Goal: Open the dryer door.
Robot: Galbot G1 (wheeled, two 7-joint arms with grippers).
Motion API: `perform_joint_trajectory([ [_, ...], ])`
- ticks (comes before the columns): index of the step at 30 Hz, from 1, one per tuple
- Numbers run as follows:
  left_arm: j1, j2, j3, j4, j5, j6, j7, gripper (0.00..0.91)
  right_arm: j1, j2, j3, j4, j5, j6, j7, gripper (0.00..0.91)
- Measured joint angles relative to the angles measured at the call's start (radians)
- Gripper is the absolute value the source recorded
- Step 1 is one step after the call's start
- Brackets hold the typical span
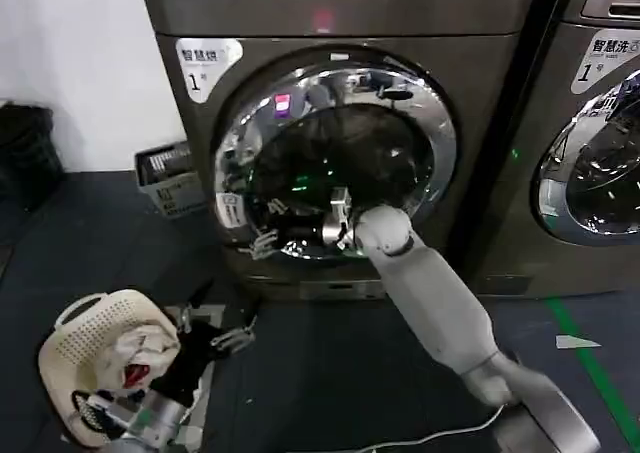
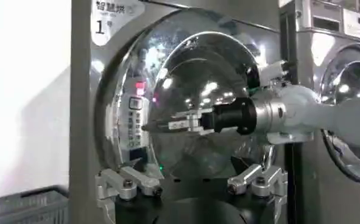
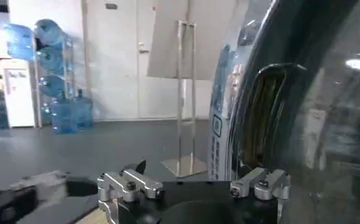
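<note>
Low on the floor, the left pincer (image 1: pixel 215 325) hangs spread beside a white laundry basket (image 1: pixel 75 348) holding crumpled clothes (image 1: pixel 135 353). Ahead, the right pincer (image 2: pixel 158 126), its fingers spread apart, reaches the closed dryer door (image 1: pixel 335 153)'s left edge.

Right arm (image 1: pixel 440 303) extended forward and up, wrist level. Right gripper (image 1: pixel 262 241) points toward robot's left, fingers (image 2: pixel 167 125) spread wide apart. Left arm low, at robot's left. Left gripper (image 1: pixel 215 323) aimed forward, fingers (image 1: pixel 236 339) spread apart, holding nothing.
</note>
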Motion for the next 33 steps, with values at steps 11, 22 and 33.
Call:
perform_joint_trajectory([
  [11, -0.057, 0.055, -0.186, 0.078, -0.131, 0.013, 0.099, 0.907, -0.059, -0.058, 0.04, 0.122, -0.009, -0.032, -0.112, 0.907],
  [22, -0.123, 0.113, -0.27, 0.115, -0.24, 0.115, 0.07, 0.907, -0.147, -0.14, 0.084, 0.251, -0.01, -0.04, -0.162, 0.907],
  [33, -0.173, 0.18, -0.205, 0.113, -0.309, 0.165, 0.057, 0.907, -0.24, -0.225, 0.159, 0.337, -0.003, -0.023, -0.266, 0.907],
])
